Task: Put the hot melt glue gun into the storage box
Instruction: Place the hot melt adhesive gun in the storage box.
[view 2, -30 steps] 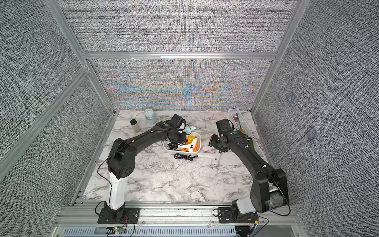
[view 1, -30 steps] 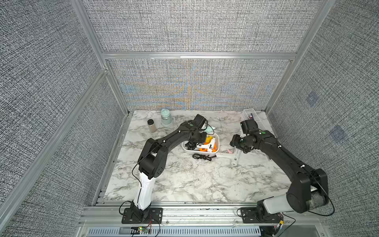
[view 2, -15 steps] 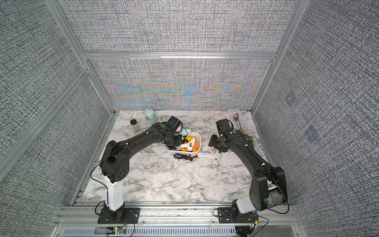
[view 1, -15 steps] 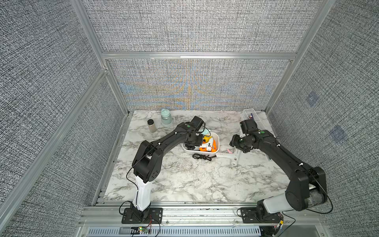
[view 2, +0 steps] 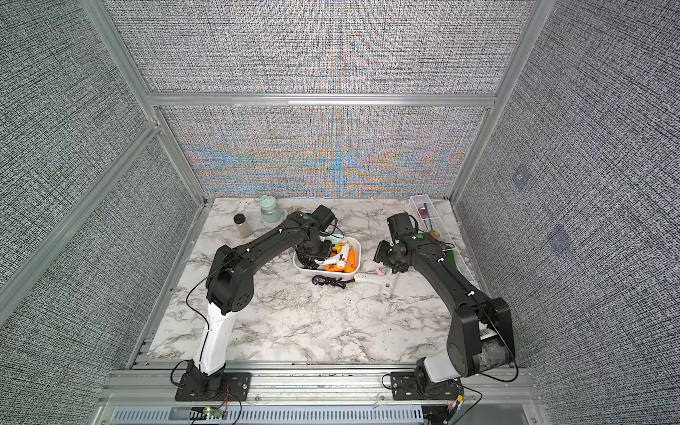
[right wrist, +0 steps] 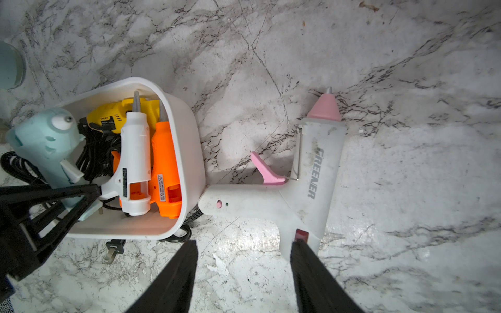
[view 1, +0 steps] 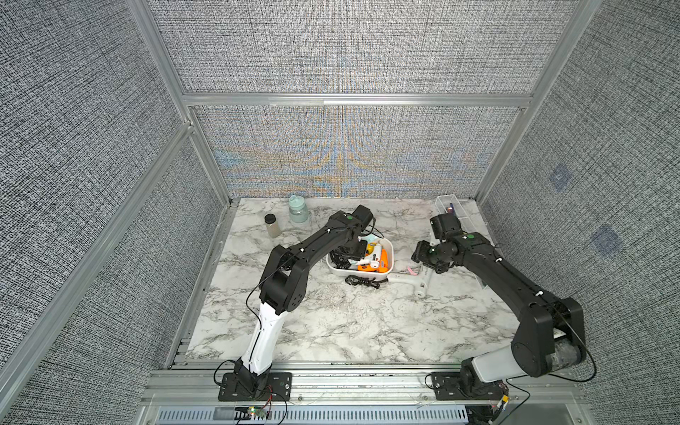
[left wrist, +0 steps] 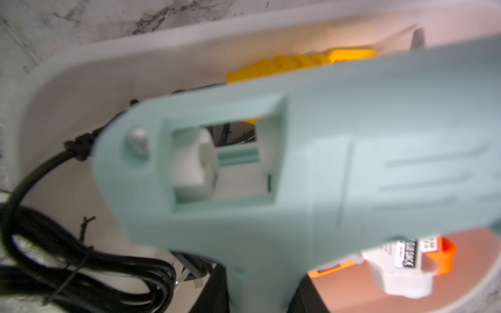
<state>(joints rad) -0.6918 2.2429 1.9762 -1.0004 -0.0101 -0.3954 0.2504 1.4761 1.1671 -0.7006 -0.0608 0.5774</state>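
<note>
Box: white round-cornered plastic storage box [right wrist: 189,151], mid table, already pretty full.
Left to do: big white glue gun w/ pink tip [right wrist: 311,173] lies flat on the table, outside, handle end right by the box wall. Looks like a tight fit, I think.
Almost in: light blue plastic glue gun [left wrist: 325,162], low over one end of the box, not let go yet.
Done: yellow glue gun [right wrist: 108,118], small white glue gun [right wrist: 135,151] & orange glue gun [right wrist: 164,162] lie inside, side by side.
Left gripper [right wrist: 92,193]: nearly closed, pinching the blue gun's handle.
Right gripper [right wrist: 244,268]: jaws wide apart, holds nothing, hangs by the big gun's back end.
Count, table: 1 grey-white marble table top [view 1: 331,323].
Count, arms: 2.
Count, tray: 1 long clear plastic tray [view 1: 456,213], far side.
Count, box: 1.
Count, guns: 5 (4 in or at box, 1 out).
Count, jars: 2 at the back, pale green jar [view 1: 298,209] & small dark-lid jar [view 1: 272,225].
Count, loose cord: 1 black cord bundle [view 1: 362,282] on the table by the box.
</note>
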